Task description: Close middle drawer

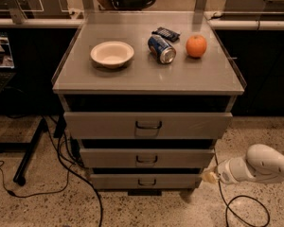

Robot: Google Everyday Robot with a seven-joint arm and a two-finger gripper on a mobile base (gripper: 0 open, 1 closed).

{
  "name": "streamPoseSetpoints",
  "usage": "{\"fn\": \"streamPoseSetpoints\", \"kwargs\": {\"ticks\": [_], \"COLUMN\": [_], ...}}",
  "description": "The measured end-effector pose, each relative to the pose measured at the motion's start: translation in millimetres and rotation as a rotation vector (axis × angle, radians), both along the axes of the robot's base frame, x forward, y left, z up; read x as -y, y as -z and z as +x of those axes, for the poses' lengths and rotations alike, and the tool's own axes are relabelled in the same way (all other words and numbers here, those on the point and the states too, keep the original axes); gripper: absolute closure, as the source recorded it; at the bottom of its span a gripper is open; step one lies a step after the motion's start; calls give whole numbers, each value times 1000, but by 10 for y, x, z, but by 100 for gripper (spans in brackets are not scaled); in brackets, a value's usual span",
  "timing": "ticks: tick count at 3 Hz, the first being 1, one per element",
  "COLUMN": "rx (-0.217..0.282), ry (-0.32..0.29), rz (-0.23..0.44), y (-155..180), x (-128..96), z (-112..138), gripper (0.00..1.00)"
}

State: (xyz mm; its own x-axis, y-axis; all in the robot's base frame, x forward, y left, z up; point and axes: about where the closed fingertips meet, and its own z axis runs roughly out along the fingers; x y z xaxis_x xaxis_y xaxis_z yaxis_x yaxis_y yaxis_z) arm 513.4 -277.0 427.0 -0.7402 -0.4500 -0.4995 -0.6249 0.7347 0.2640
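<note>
Low at the right, near the floor, the tool (209, 176) on its white arm (262, 164) sits just beside the lowest drawer (146, 180); I cannot tell whether it is open or has hold of anything. Next up is the middle drawer (146, 158), with a dark gap above its front, then the top drawer (148, 125). Farther back, the table (132, 82) carries a bowl (112, 54), a tipped can (161, 48), an orange (196, 46) and a dark packet (166, 33).
</note>
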Motion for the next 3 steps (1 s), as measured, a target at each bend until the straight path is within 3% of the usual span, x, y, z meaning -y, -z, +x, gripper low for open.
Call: {"fn": "streamPoseSetpoints", "kwargs": {"ticks": [1,2,3], "rx": [0,0,0], "ry": [0,0,0], "rz": [0,0,0], "y": [0,0,0], "x": [0,0,-1], "z": [0,0,0], "gripper": [12,0,0]}}
